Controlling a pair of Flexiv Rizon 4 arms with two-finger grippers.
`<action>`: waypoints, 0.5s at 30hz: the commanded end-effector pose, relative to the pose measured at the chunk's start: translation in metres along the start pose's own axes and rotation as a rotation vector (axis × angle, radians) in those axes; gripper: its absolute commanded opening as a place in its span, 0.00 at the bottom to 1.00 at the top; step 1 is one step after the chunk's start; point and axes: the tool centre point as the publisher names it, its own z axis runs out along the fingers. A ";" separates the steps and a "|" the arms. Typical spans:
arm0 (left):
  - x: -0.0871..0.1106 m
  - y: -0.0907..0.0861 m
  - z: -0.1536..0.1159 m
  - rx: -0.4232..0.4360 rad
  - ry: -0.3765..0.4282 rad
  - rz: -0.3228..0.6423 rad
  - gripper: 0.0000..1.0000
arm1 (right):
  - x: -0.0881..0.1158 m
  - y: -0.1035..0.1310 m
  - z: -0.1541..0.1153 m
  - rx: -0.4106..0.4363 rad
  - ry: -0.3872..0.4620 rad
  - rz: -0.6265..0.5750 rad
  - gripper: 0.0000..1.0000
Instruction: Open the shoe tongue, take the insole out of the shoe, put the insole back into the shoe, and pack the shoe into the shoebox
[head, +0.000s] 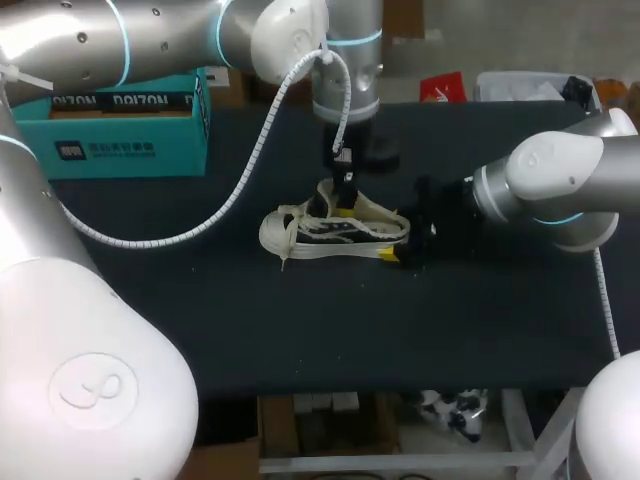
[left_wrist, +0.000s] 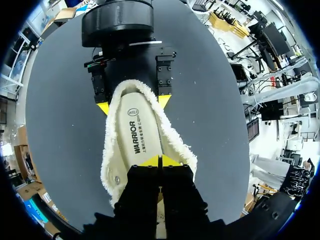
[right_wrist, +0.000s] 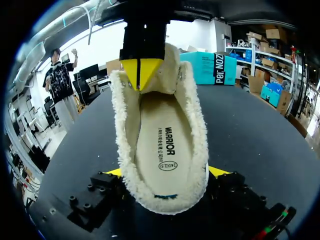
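Fuzzy cream-lined shoe (head: 335, 230) sits mid-table (head: 300, 330), laces loose, insole (right_wrist: 162, 135) lying flat inside. The left gripper (left_wrist: 160, 161) is shut beside the tongue (right_wrist: 169, 62), and the right gripper (right_wrist: 167, 172) squeezes the heel from both sides.

A cream, fleece-lined shoe (right_wrist: 192, 125) lies on a dark table (right_wrist: 260, 135), its insole (right_wrist: 162, 135) inside. The heel sits clasped between the yellow tips of the right gripper (right_wrist: 166, 172). At the far end, the left gripper (right_wrist: 141, 70) is shut beside the raised tongue (right_wrist: 172, 62). A teal shoebox (right_wrist: 210, 67) stands beyond.
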 end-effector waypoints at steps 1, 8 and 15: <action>0.008 0.003 0.027 0.017 -0.034 0.000 0.00 | -0.003 -0.006 0.005 -0.002 0.001 0.001 0.00; 0.012 0.009 0.042 0.008 -0.027 -0.016 0.00 | -0.003 -0.006 0.005 -0.002 0.001 0.001 0.00; 0.014 0.012 0.051 0.012 -0.020 -0.031 0.00 | -0.003 -0.006 0.005 -0.002 0.001 0.001 0.00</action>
